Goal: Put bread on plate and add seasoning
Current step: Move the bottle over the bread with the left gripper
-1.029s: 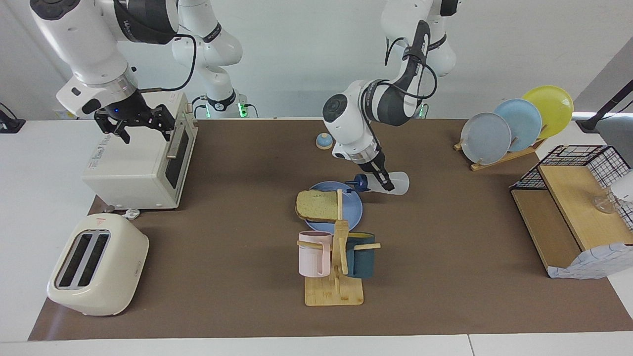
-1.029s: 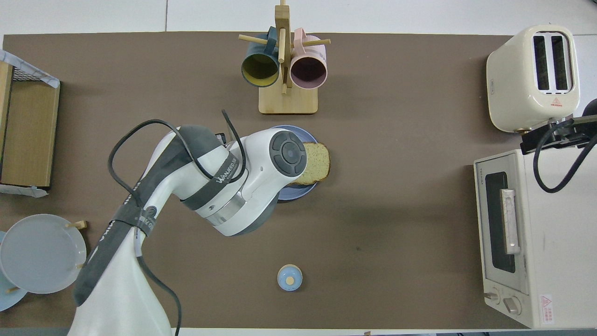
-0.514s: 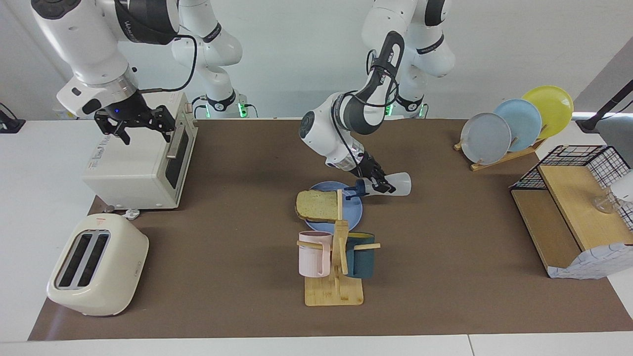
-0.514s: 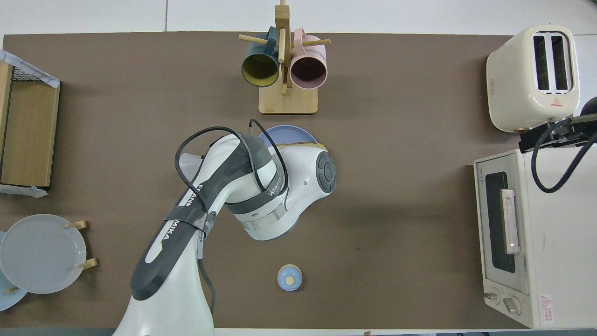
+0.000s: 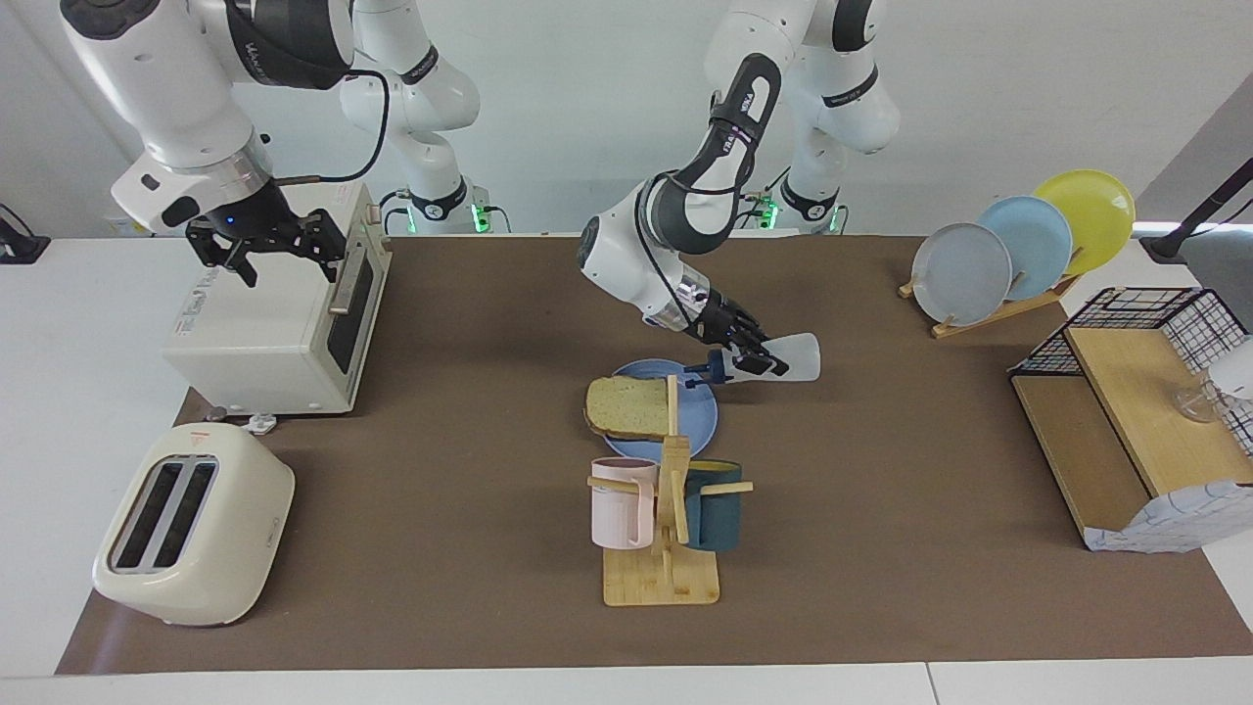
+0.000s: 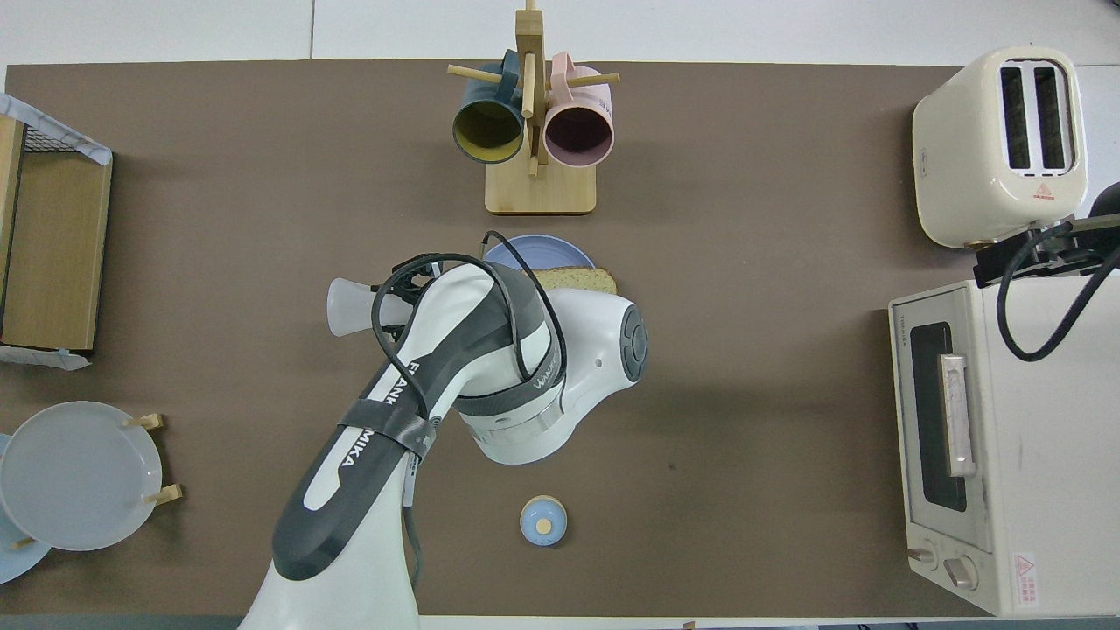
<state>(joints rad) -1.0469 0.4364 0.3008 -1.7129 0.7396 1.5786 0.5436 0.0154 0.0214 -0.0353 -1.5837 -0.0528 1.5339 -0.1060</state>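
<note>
The bread (image 5: 626, 406) lies on the blue plate (image 5: 701, 419) at the table's middle, overhanging the rim toward the right arm's end. My left gripper (image 5: 754, 358) is shut on the seasoning bottle (image 5: 795, 356), held on its side just above the plate's edge. Its navy cap (image 5: 717, 370) points at the plate. In the overhead view the left arm covers most of the plate (image 6: 538, 248) and bread (image 6: 579, 280); only the bottle's base (image 6: 348, 306) sticks out. My right gripper (image 5: 264, 247) waits, open and empty, over the toaster oven (image 5: 284, 333).
A mug rack (image 5: 666, 548) with a pink and a teal mug stands just farther from the robots than the plate. A toaster (image 5: 196, 524), a small blue bell (image 6: 543, 521), a rack of plates (image 5: 1018, 245) and a wire shelf (image 5: 1136, 411) stand around.
The left arm has swung its elbow toward the right arm's end and turned its wrist. The bottle stays over the plate's edge and has tipped a little. The right arm has not moved.
</note>
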